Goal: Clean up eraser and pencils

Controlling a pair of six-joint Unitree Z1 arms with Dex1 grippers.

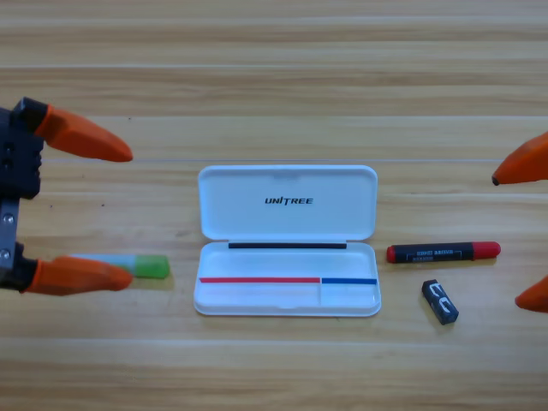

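Note:
A white case [288,295] lies open in the middle of the table, lid back, its tray holding no object. Right of it lies the black pencil with red ends [443,252], and just below that the small black eraser [439,301]. The green pencil [147,265] lies left of the case, partly hidden under the lower jaw of my left gripper [130,216]. That gripper sits large at the left edge, open, holding nothing. My right gripper [506,240] shows only two orange jaw tips at the right edge, spread apart, above and right of the eraser.
Bare wooden table [274,68] stretches behind the case and along the front edge.

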